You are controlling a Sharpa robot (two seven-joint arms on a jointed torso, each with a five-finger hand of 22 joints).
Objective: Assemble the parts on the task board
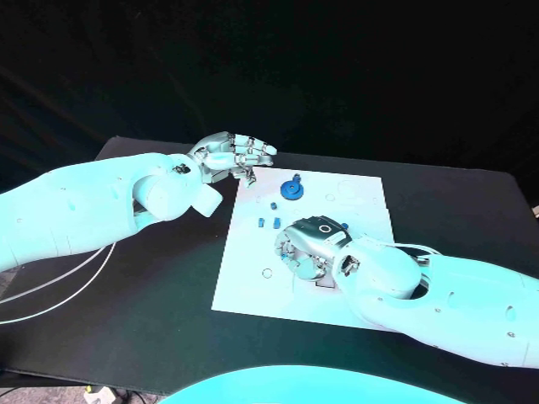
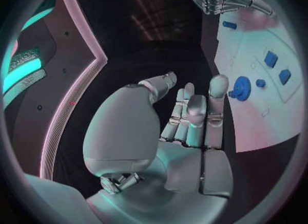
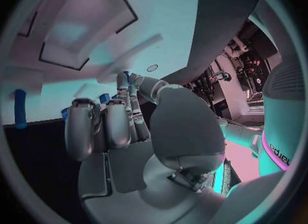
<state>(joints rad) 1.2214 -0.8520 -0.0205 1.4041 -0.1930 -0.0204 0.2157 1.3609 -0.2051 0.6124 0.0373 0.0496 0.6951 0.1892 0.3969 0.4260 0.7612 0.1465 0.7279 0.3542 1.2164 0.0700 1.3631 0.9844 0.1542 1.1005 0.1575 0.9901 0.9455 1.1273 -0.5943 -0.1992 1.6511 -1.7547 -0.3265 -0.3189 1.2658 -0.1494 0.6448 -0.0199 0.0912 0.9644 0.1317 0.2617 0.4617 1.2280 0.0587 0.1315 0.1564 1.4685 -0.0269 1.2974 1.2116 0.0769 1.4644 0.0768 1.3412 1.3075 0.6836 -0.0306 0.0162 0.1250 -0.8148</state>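
The right hand hovers low over the task board, fingers curled (whether they hold a part, I cannot tell). Just beyond lie small blue parts, then a blue wheel. Farthest, the left hand waits empty, fingers loosely apart, at the board's far corner; seating a part likely comes next, calling for careful alignment.

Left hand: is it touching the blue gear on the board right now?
Apart. In the left wrist view the left hand has its fingers straight and holds nothing; black table shows between its fingertips and the blue gear, which sits on the white board.
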